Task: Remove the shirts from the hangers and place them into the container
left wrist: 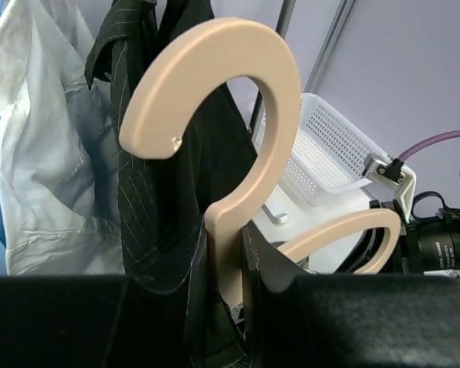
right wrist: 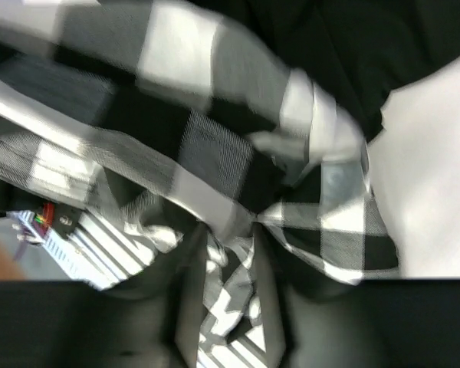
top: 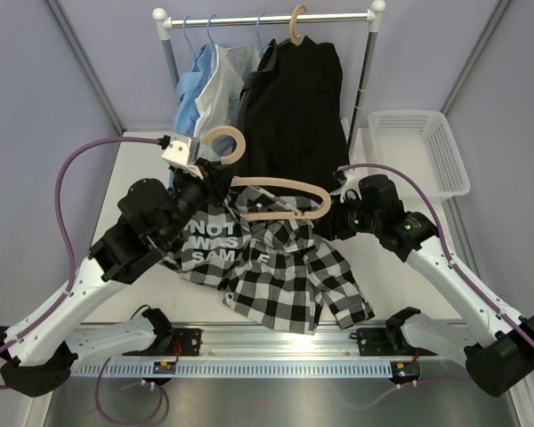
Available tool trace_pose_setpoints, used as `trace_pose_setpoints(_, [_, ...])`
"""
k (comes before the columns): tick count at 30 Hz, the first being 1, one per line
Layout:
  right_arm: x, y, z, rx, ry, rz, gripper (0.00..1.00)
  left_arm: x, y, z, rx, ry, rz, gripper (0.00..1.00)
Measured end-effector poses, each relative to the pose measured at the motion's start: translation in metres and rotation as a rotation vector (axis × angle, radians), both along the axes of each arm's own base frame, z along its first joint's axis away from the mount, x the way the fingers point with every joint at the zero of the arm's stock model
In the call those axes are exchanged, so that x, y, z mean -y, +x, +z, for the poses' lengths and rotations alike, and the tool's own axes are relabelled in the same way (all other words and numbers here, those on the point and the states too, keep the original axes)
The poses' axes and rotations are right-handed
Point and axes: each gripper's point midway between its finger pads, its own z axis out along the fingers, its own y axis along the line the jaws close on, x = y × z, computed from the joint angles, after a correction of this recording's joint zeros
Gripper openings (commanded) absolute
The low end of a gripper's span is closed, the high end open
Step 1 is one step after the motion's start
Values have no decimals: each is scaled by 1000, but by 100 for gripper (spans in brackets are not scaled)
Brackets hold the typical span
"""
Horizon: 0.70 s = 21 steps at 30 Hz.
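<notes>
1. A white table (top: 133, 165) stands in front of a clothes rack (top: 338, 15), with two robot arms reaching in from its near edge.
2. The left gripper (left wrist: 224, 299) is clamped on the neck of a tan wooden hanger (left wrist: 268, 115), just below its thick curved hook. The hook points toward the rack.
3. The hanger's shoulders reach to the right, above a black-and-white checked shirt (top: 289, 276). The shirt hangs crumpled above the middle of the table, and its upper part lies against the hanger.
4. The right gripper (right wrist: 230, 307) is at the hanger's right end. Checked cloth runs between its fingers. The view is blurred, so I cannot tell whether they pinch it.
5. The white lattice basket (top: 445, 151) sits at the table's far right, well apart from the shirt.
6. On the rack hang a black shirt (top: 294, 107), a white shirt (top: 221, 89) and a light blue shirt (top: 189, 89).
</notes>
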Motion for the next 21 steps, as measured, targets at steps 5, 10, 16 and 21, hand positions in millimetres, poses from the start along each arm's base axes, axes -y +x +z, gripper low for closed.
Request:
trace_pose_setpoints(5, [30,-7,-1,44,-119,-59,74,-5,0,7,22,-10,21,0])
trace_pose_setpoints(10, [63,-11,31,141,-231,-117,81,-25,-1,16,63,4,88,0])
trace_pose_setpoints(16, [76,-22,105,295,-230,-94,84,-27,-3,15,79,41,82,0])
trace_pose_setpoints(21, [59,-39,173,428,-104,24,86,-4,-11,5,69,75,-47,0])
